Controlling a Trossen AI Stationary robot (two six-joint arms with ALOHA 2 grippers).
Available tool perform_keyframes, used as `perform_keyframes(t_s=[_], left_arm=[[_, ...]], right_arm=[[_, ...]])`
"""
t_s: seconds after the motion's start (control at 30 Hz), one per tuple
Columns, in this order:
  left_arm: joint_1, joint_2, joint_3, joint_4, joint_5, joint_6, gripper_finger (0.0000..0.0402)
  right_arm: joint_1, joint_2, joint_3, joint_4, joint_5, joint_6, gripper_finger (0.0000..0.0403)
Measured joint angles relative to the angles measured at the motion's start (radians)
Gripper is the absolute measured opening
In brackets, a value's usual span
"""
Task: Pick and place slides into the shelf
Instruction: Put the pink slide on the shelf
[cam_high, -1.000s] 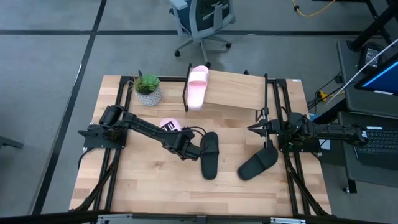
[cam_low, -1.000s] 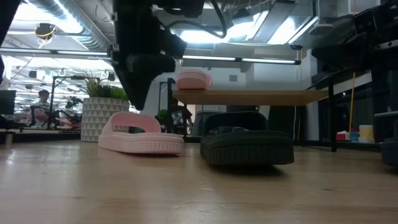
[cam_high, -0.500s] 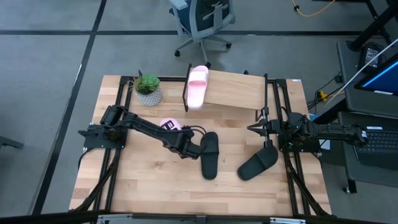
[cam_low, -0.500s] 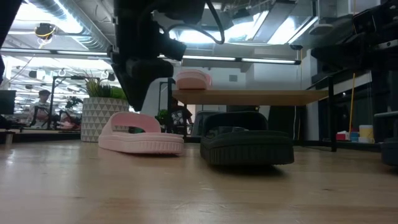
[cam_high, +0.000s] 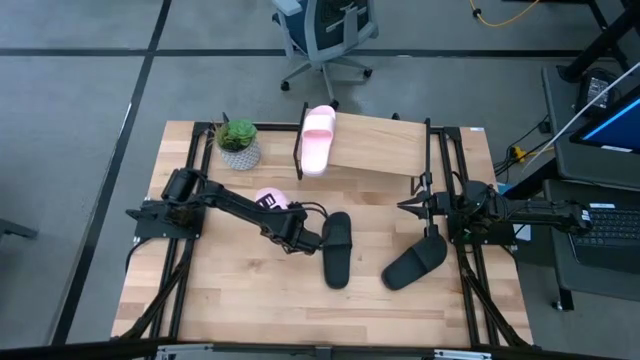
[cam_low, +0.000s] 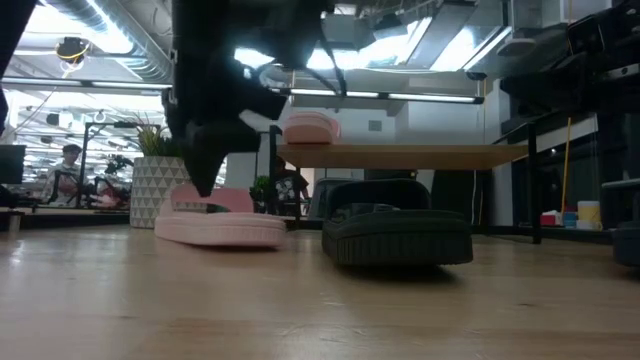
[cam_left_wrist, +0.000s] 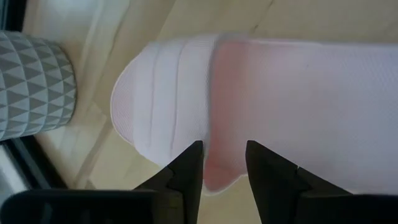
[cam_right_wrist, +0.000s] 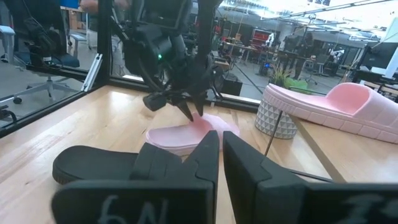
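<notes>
left gripper (cam_left_wrist: 224, 163): jaws part open astride edge of pink slide (cam_high: 268, 199), to lift it clear toward shelf (cam_high: 385, 148) at table's far edge | second pink slide (cam_high: 318, 136): on shelf's left end | black slides (cam_high: 337, 248): mid-table | right gripper (cam_right_wrist: 219, 152): closed, empty, parked at right edge

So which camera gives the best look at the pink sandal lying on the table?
The left wrist view: the pink slide fills it, with the left gripper astride its edge. The low view shows its side with the arm partly in front. From above only a sliver shows beside the arm. The right wrist view shows it farther off.
</notes>
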Motion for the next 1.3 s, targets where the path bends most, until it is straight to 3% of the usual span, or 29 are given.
perform_keyframes(t_s=[1.3], left_arm=[[0.040, 0.000, -0.003, -0.044, -0.025, 0.020, 0.0114]], right_arm=[[0.000, 0.000, 0.000, 0.001, -0.001, -0.005, 0.0026]])
